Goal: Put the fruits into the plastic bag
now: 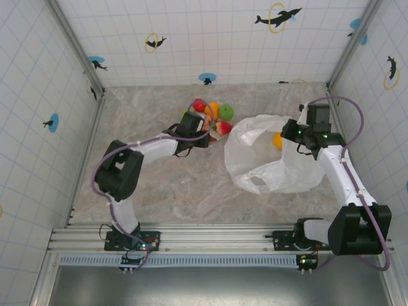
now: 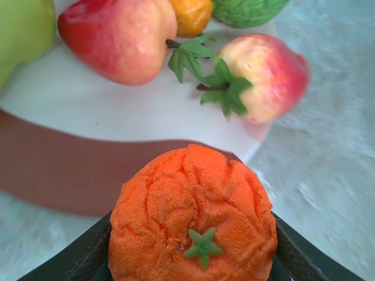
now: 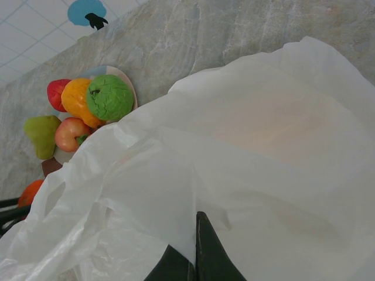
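Observation:
A wrinkled orange (image 2: 193,225) with a green star stem sits between my left gripper's (image 2: 193,249) dark fingers (image 2: 304,260), which press both its sides at the plate's near rim. On the plate (image 2: 88,111) lie two red-yellow apples (image 2: 117,35) (image 2: 266,73), another orange (image 2: 190,14), a green fruit (image 2: 246,9) and a pear (image 2: 20,32). From above, the left gripper (image 1: 207,131) is at the fruit pile (image 1: 213,111). The white plastic bag (image 1: 274,159) lies to the right, one orange (image 1: 278,140) inside. My right gripper (image 3: 196,257) (image 1: 294,135) is shut on a fold of the bag (image 3: 246,152).
The plate's reddish-brown rim (image 2: 58,170) lies just beyond the held orange. Marble tabletop (image 1: 166,185) spreads between plate and arm bases. Tiled walls (image 1: 38,95) enclose the left, back and right sides. The bag's mouth faces the plate.

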